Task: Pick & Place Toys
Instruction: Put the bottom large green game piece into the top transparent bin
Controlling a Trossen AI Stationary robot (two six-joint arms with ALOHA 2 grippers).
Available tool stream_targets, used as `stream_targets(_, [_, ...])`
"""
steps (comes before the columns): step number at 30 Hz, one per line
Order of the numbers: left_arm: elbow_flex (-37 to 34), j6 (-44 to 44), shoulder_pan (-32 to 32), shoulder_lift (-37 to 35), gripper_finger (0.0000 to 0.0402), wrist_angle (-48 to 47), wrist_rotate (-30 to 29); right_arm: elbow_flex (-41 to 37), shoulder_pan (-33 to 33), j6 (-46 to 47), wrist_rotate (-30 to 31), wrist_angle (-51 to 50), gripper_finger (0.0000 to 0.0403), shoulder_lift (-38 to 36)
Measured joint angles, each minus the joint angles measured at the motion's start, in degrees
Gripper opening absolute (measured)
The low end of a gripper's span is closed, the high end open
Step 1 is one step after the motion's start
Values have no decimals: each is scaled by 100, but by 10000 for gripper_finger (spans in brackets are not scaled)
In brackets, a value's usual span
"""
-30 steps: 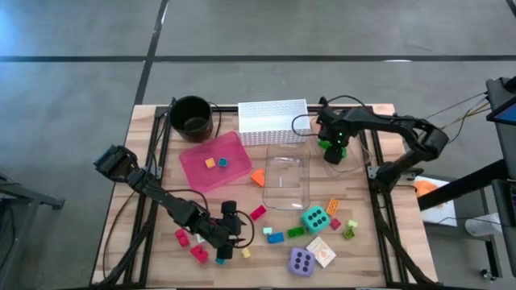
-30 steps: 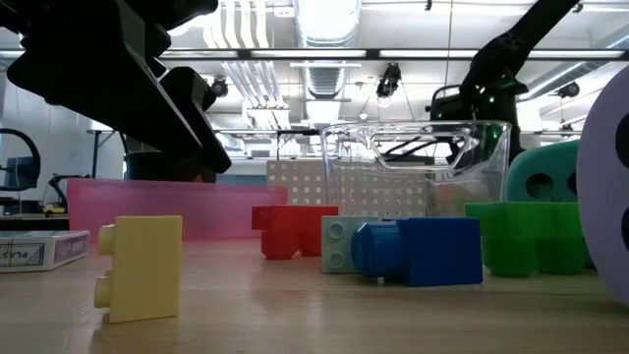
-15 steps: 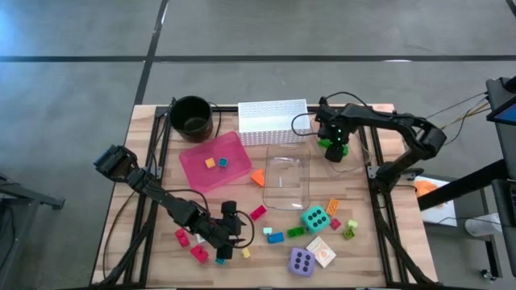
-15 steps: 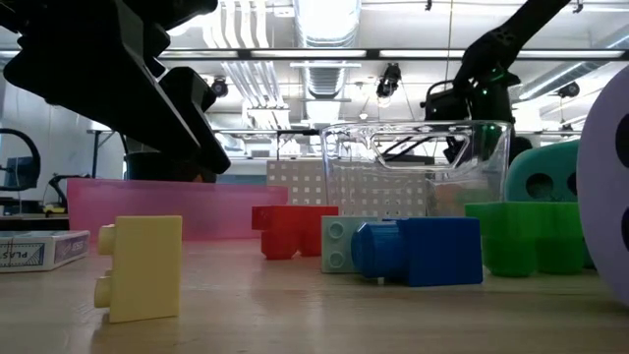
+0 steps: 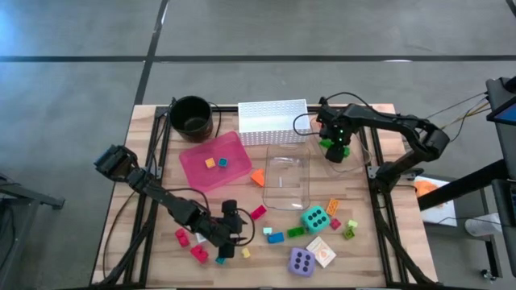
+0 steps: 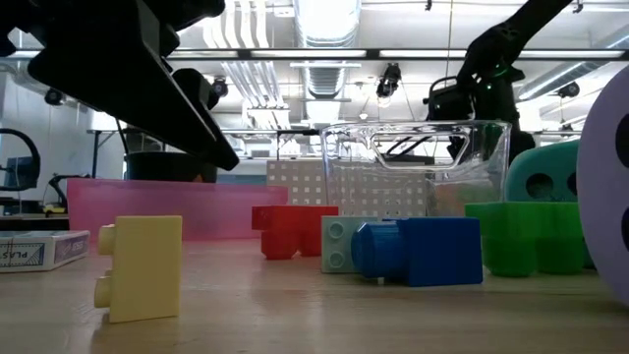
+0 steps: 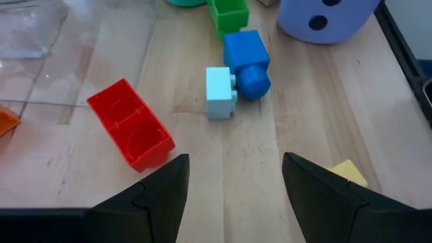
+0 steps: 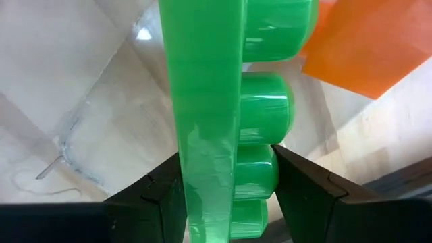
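Right gripper (image 5: 335,151): clamped on a green brick (image 8: 216,115), held above the table just right of the clear bin (image 5: 288,179), near the white basket (image 5: 272,122) at the far side.
Left gripper (image 7: 233,177): fingers apart and holding nothing, low over the near left of the table.
Near its fingers: red brick (image 7: 131,133), pale blue brick (image 7: 219,92) touching a blue one (image 7: 247,55), yellow brick (image 7: 349,172).
Pink tray (image 5: 196,171): two small bricks inside.
Dice: teal (image 5: 314,218) and purple (image 5: 301,261), near right.
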Motion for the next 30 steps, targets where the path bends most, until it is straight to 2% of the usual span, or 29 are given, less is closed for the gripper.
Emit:
stream_targets(6, [0, 0, -1, 0, 242, 20, 0, -3, 1, -234, -1, -30, 190, -45])
stream_targets(20, [0, 28, -4, 0, 242, 20, 2, -5, 1, -117, 4, -154, 190, 35])
stream_targets(30, [-2, 44, -4, 0, 242, 18, -1, -19, 11, 252, 1, -148, 190, -409])
